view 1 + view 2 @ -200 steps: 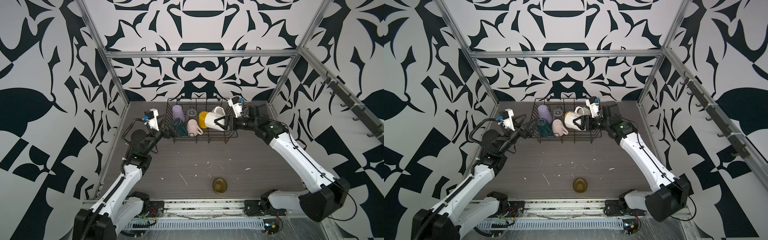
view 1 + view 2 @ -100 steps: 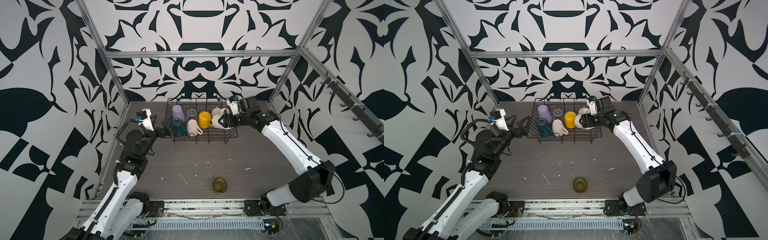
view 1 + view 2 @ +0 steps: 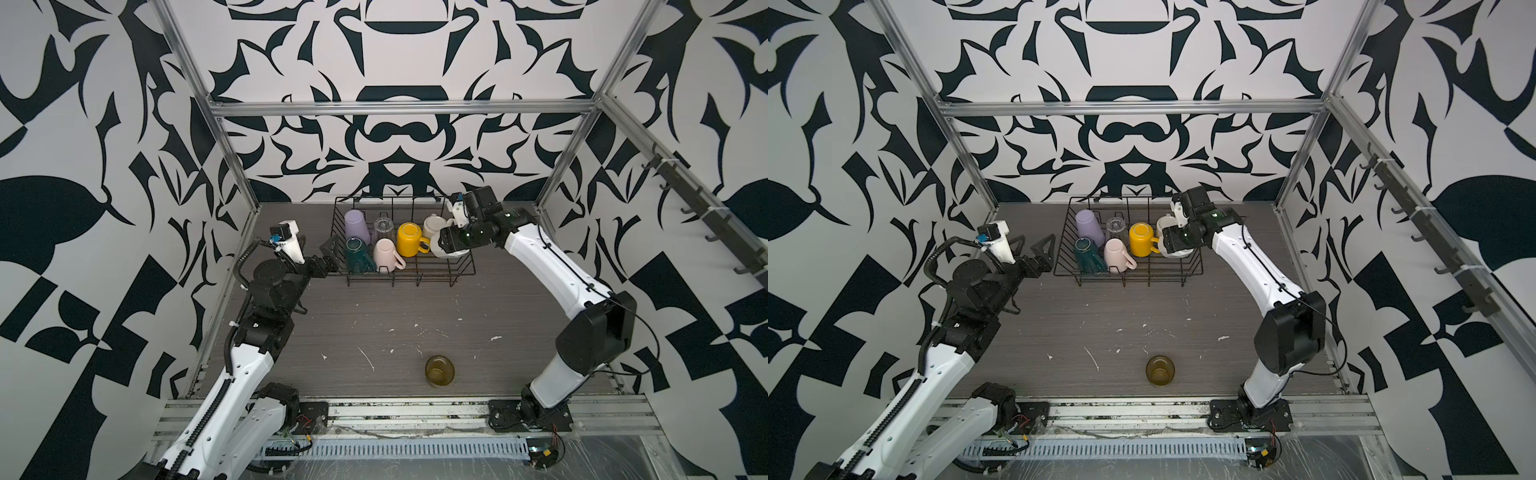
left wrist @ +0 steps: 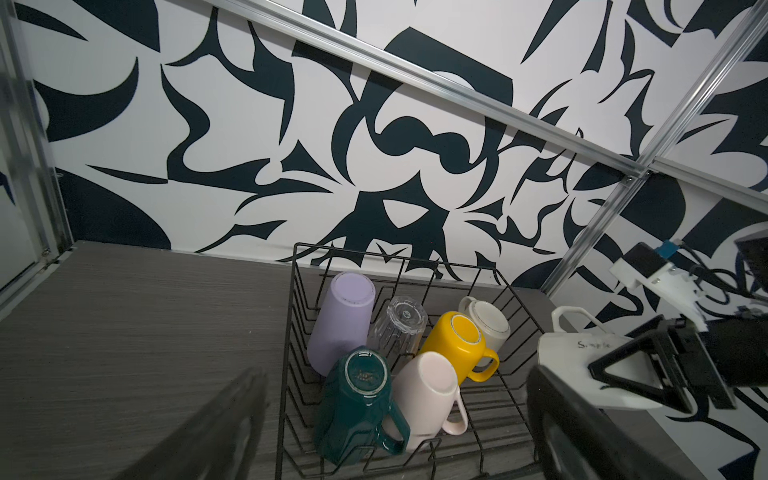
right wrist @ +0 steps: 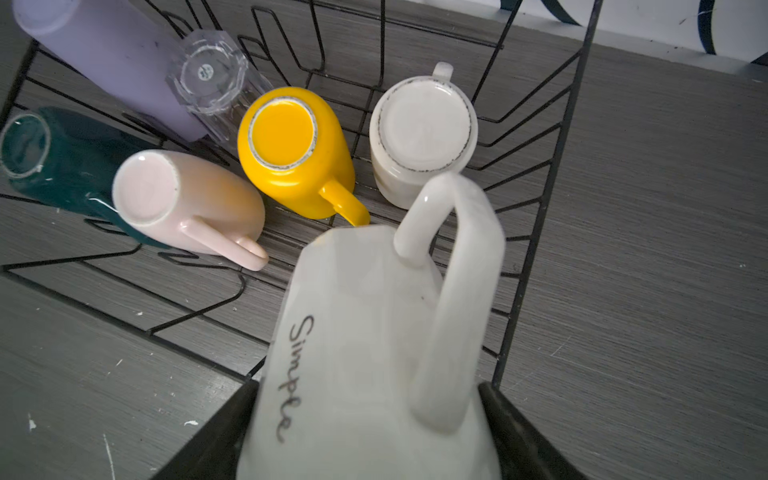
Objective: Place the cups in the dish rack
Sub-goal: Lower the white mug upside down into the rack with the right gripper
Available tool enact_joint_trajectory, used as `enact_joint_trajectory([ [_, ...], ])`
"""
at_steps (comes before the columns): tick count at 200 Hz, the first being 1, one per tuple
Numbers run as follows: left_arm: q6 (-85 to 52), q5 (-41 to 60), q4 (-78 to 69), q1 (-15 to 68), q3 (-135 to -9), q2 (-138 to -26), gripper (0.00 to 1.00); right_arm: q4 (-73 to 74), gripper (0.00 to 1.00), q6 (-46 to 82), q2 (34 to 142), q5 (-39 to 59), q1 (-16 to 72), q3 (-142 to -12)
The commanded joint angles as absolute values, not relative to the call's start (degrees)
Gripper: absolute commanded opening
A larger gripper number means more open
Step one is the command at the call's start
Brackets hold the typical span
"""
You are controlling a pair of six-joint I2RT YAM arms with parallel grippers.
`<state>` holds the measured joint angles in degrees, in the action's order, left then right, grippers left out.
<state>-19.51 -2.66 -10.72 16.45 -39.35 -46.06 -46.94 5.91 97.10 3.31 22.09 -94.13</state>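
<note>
One olive glass point(image 3: 439, 370) stands upright on the table point(image 3: 374, 316), well in front of the dish rack point(image 3: 440, 274) and apart from it. Closer to the rack, just beside its left end, the left gripper point(image 3: 1032, 246) hangs with its fingers spread wide and nothing between them. Inside the rack, along its front side, the dark green mug point(image 3: 358, 254) and the pink mug point(image 3: 385, 254) lean base-up close together, the pink one's handle toward the rack's front. Over the rack's right end the right gripper point(image 5: 370, 436) has its fingers set wide apart and clamped across the body of the white faceted mug point(image 5: 353, 324). The mug's handle faces the wrist camera and the word "Simple" runs along its side; whether it touches the wires cannot be told. Behind it in the rack sits the cream mug point(image 5: 422, 133), base-up, and beside that the yellow mug point(image 5: 291, 149), also base-up. Toward the rack's back left corner, the clear glass point(image 3: 383, 227) and the lilac tumbler point(image 3: 356, 223) lean base-up side by side.
</note>
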Motion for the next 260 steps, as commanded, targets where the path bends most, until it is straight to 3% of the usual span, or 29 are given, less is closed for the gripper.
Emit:
enact_joint_trajectory([
  [1, -18.82, -4.21, -9.59, 16.26, -41.04, -44.49, 0.99, -46.75, 0.0, 4.21, 97.21, 0.49, 21.84, -99.28],
  [197, -19.64, -5.45, -5.54, 16.24, -43.09, -43.68, 0.99, -53.72, 0.0, 2.5, 112.4, -5.19, 21.89, -106.96],
  [260, -20.65, -7.09, -4.97, 16.26, -42.74, -42.2, 0.99, -53.89, 0.27, 2.11, 114.87, -4.14, 21.94, -107.48],
])
